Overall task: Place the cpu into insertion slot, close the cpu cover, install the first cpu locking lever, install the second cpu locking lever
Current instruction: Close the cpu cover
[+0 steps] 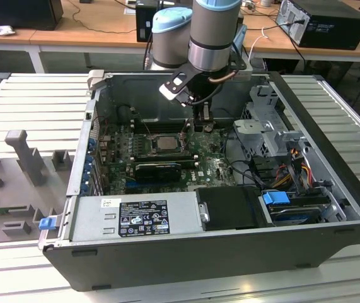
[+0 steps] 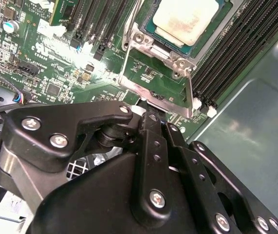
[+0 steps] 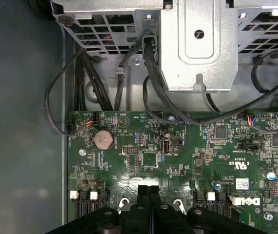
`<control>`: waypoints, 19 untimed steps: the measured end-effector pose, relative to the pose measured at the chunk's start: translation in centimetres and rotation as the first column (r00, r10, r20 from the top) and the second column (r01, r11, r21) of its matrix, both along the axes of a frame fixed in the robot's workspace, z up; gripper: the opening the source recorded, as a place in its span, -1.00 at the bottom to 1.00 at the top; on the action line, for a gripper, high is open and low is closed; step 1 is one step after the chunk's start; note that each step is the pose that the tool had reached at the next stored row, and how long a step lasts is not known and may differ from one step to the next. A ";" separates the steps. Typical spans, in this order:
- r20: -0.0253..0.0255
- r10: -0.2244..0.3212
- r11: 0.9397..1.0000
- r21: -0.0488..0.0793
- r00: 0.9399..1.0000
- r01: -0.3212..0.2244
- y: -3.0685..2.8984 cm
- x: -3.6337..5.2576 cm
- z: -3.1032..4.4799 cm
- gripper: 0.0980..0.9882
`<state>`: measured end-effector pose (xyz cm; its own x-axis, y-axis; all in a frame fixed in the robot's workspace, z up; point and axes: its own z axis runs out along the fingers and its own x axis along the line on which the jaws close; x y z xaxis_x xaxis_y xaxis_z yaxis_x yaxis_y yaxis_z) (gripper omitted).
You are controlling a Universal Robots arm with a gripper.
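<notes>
**Second wrist view: closed fingers at the edge of the raised cover**

We see the cpu point(image 2: 185, 19) lying flat in the insertion slot point(image 2: 148, 28) with its pale metal top bare, so that step looks done to us. The cpu cover point(image 2: 158, 100) is not down over it. The frame stands tilted up just beside the cpu, and green board shows through its window. The gripper point(image 2: 146, 113) meets the cover's outer bar, on the side away from the cpu. In the first wrist view the fingers point(image 3: 141, 195) are pressed together with nothing visible between them. Whether they touch the bar or sit just off it, we cannot tell. In the exterior view the gripper point(image 1: 203, 120) hangs inside the computer case point(image 1: 331, 208), just beside the cpu point(image 1: 165, 142).

Our worries are judgements only:

- **Slipping off the bar:** It looks thin and smooth, so a closed tip pushing on it could slide off. It would then strike the motherboard point(image 3: 148, 156) near the cpu, where small parts sit close together.
- **Cover falling freely:** If the cover swings over unchecked, it could slap the cpu instead of settling on it.
- **Bent pins:** We cannot check that the cpu is level in the slot. If it is not, pressure through the cover could bend pins.
- **Snagging the latches:** The memory slots point(image 2: 231, 44) flank the cpu closely, and the gripper's wide linkage could catch their white latches point(image 2: 197, 103).
</notes>
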<state>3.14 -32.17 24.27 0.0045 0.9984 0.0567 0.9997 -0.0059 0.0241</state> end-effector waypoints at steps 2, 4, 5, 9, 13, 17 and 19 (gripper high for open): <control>0.000 0.000 1.000 0.000 1.000 0.000 0.00 -0.10 0.00 -0.98; 0.000 0.000 1.000 0.000 1.000 0.000 0.00 -0.17 0.00 -0.98; 0.000 0.000 1.000 0.000 1.000 0.000 0.00 -0.23 0.00 -0.98; 0.000 0.000 1.000 0.000 1.000 0.000 0.00 -0.41 0.00 -0.98; 0.000 0.000 1.000 0.000 1.000 0.000 0.00 -0.58 0.00 -0.98; 0.000 0.000 1.000 0.000 1.000 0.000 0.00 -0.79 0.00 -0.98; 0.000 0.000 1.000 0.000 1.000 0.000 0.00 -0.86 0.00 -0.98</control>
